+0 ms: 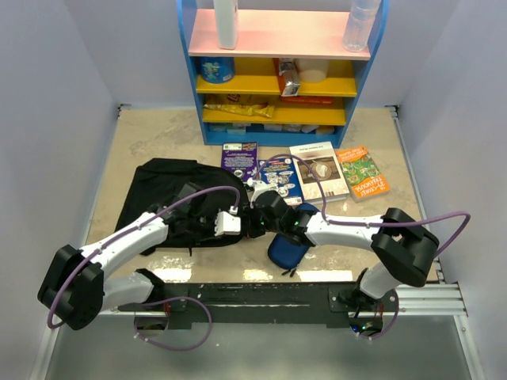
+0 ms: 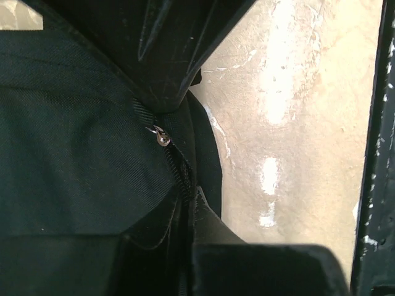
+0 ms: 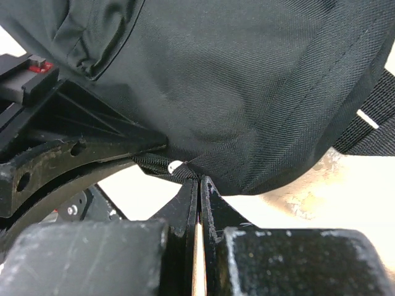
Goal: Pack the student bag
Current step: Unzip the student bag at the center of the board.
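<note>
The student bag (image 1: 166,194), a soft black backpack, lies flat on the left half of the table. Both grippers meet at its right edge. My left gripper (image 1: 240,224) is shut on the bag's zipper seam; in the left wrist view the seam (image 2: 182,176) runs down into the closed left gripper (image 2: 188,200), just below a small metal zipper pull (image 2: 162,137). My right gripper (image 1: 258,217) comes in from the right and is shut on the same edge. In the right wrist view the right gripper (image 3: 199,180) pinches the hem of the bag (image 3: 247,92).
A dark-blue pencil case (image 1: 287,245) lies under the right forearm. Several books (image 1: 319,170) lie in a row behind the grippers, in front of a blue shelf unit (image 1: 273,71). A black rail (image 1: 261,293) runs along the near edge.
</note>
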You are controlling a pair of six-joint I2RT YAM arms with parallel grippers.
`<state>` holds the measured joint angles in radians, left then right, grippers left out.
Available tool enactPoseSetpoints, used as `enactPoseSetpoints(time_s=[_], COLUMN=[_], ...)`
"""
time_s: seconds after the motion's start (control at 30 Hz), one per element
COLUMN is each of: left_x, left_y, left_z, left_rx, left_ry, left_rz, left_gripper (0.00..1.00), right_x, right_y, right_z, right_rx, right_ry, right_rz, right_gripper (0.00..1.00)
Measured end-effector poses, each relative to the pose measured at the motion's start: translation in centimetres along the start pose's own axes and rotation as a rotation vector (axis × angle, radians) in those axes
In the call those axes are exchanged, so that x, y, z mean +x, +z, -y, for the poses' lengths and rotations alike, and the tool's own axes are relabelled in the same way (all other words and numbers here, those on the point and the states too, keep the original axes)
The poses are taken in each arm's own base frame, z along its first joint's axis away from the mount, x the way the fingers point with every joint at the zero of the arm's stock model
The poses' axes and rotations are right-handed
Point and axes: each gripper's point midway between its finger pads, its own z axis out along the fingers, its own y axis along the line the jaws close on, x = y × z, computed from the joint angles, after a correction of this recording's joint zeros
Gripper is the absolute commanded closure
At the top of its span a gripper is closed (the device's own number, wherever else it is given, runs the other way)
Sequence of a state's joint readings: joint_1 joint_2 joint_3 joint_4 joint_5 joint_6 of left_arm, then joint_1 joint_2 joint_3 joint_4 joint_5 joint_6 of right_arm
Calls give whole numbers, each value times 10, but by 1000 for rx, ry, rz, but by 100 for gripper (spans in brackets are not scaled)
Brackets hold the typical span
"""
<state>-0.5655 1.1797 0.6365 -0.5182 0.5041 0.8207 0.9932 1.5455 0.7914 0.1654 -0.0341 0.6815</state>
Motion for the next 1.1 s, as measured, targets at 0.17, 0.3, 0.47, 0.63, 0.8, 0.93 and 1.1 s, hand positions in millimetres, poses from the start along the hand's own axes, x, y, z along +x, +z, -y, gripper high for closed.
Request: enactPoseSetpoints(time_s=[0.17,0.3,0.47,0.63,0.8,0.93,1.1], left_x=[0,-4,-16,-22,-23,-17,-9], left_y=[-1,-5,-16,-24,-36,-42,-41], left_z=[-1,-1,-6,-4,2,11,20], left_rx=[-3,11,19,36,34,48,71], left_ry=[10,40,106,189,321,412,516], left_rz=[-5,-6,2,11,9,-4,-13], left_gripper=[100,100,100,100,100,100,100], right_x=[5,4,-7,-21,-31,-27,-25], right_y=[-1,-3,-6,-9,0,2,-2], right_z=[3,7,13,13,20,23,28], right_rx=[7,19,29,32,68,87,119], right_ry=[-6,-36,-42,-35,-49,-66,-83], right_rz=[-23,-42,-54,-78,-128,-175,-209], right_gripper=[100,100,100,100,100,100,100])
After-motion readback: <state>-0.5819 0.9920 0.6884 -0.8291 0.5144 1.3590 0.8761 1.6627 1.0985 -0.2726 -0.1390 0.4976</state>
